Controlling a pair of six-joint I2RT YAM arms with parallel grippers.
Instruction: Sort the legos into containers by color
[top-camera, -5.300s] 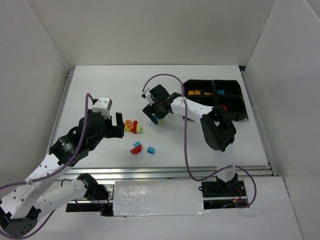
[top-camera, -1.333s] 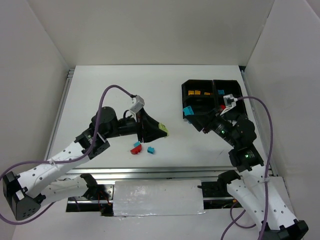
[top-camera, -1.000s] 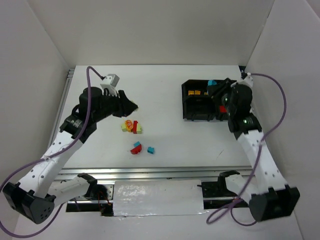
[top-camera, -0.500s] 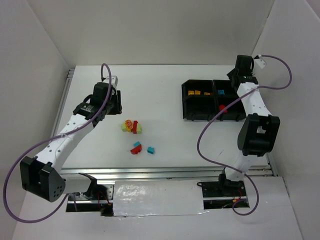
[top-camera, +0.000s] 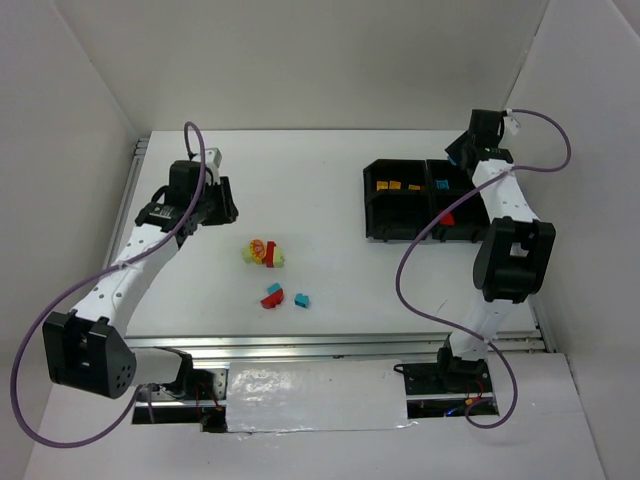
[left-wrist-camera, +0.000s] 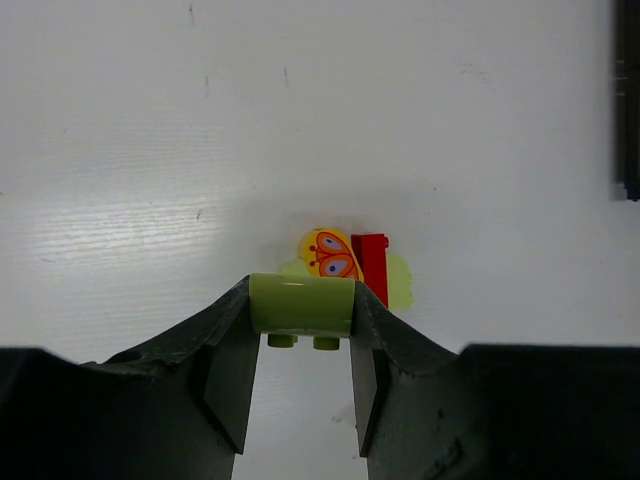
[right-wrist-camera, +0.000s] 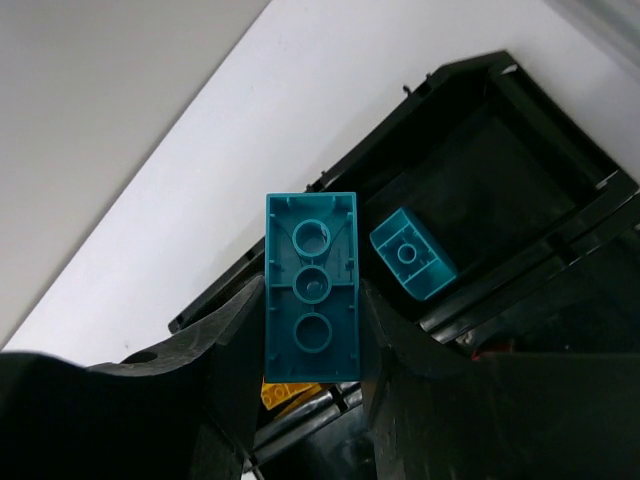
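**Left claw** (left-wrist-camera: 301, 325): clenched on a green brick (left-wrist-camera: 301, 304), held above the table (left-wrist-camera: 150, 120). In the last half second the arm has drawn a little left of the pile (top-camera: 263, 253). The tray (top-camera: 368, 205) is well apart, so this brick's delivery is judged not begun.

**Right claw** (right-wrist-camera: 312, 300): grasping a teal brick (right-wrist-camera: 312, 285), underside to the camera. Over the last second it has gone from the tray's middle to its far right corner. It hangs above the compartment holding a loose teal brick (right-wrist-camera: 412, 253). The colour matches, so release looks like the next step.

**Table stock:** the pile, a red brick (top-camera: 271, 299) and a small teal one (top-camera: 301, 300) have not moved. The tray's contents are the same as five seconds ago, so nothing has been added.

**Obscured:**
- From above, the green brick does not show and the held teal one is barely a speck.
- The right arm and its cable cross the tray's near compartments.
- The green brick covers the pile's near edge in the left wrist view.
- An orange piece (right-wrist-camera: 285, 397) is cut off by the right claw.
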